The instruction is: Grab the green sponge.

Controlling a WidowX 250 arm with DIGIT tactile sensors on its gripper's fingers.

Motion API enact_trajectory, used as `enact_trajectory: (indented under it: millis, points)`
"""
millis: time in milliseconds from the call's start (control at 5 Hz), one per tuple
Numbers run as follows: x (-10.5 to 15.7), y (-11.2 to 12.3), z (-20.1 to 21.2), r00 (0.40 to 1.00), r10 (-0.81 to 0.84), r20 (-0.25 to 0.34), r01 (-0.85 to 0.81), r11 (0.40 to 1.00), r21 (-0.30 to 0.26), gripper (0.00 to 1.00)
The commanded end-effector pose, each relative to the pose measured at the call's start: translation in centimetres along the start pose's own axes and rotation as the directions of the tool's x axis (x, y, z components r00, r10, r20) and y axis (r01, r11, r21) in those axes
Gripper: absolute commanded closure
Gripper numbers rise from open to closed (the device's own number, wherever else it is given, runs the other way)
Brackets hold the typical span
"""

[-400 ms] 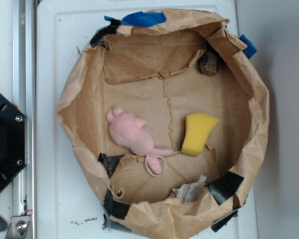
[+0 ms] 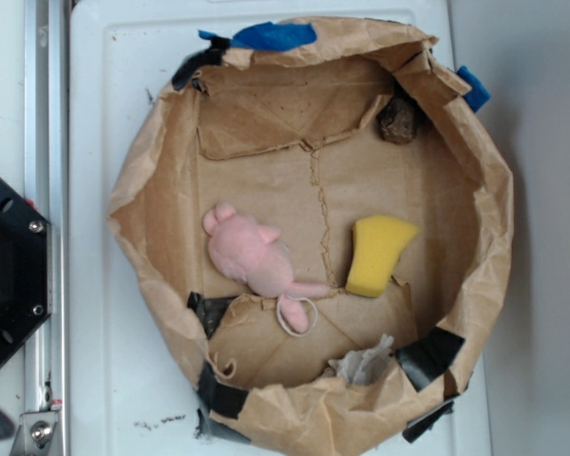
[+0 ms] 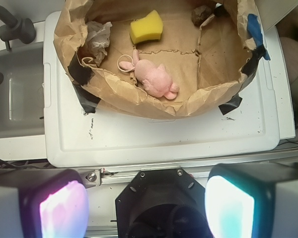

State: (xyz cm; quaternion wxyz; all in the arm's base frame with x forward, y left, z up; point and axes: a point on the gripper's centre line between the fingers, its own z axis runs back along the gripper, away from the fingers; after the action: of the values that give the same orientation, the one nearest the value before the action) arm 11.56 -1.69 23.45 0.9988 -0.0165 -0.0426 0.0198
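The green sponge (image 2: pixel 378 254) is a plain yellow foam block with a notched corner, lying flat on the floor of a brown paper-lined basket (image 2: pixel 499 228), right of centre. In the wrist view the green sponge (image 3: pixel 146 28) shows near the top, far from my gripper (image 3: pixel 146 206). My gripper hangs high above the robot's black base, outside the basket, with its two glowing pads (image 3: pixel 63 208) wide apart and nothing between them. The gripper does not appear in the exterior view.
A pink plush toy (image 2: pixel 256 261) lies left of the sponge. A crumpled grey-white scrap (image 2: pixel 363 364) sits at the basket's near wall, a dark brown lump (image 2: pixel 399 121) at the far right corner. The basket rests on a white lid (image 3: pixel 159 144); a sink (image 3: pixel 12 96) lies beyond its near side.
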Motion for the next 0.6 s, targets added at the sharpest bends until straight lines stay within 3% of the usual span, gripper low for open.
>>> enact_trajectory:
  millis: [0,200,400]
  points:
    - [6.3,-0.3,0.1,0.992,0.119,0.030,-0.119,0.993,-0.020,0.00]
    - [7.4,-0.1,-0.6,0.980,0.192,0.044,-0.191,0.981,-0.025,0.00]
    - [7.0,-0.9,-1.1,0.936,0.337,0.097,-0.333,0.941,-0.055,0.00]
